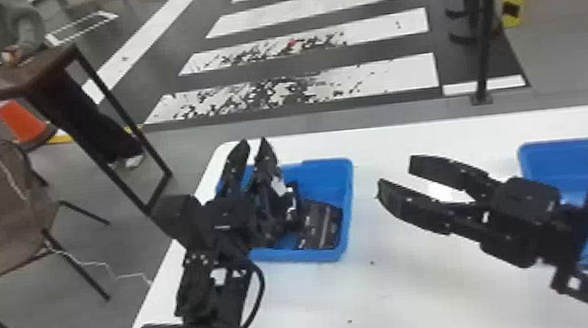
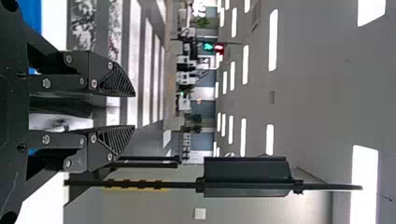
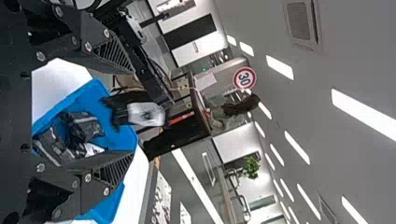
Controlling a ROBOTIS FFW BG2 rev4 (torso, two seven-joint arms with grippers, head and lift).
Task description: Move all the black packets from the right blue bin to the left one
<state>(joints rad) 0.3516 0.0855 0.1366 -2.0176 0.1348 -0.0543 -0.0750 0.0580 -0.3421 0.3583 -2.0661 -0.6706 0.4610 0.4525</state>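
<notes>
Left claw pointing forward, fingers parted, right claw angled inward toward it, fingers spread wider

Jumble of black packets in the left blue bin

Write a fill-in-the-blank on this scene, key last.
The left bin and right bin are both coloured ____. Of those two, the left claw is over the ____ one. The right claw is ____, not shut. The packets in the left bin are mainly ____ in colour.

blue; left; open; black
</notes>
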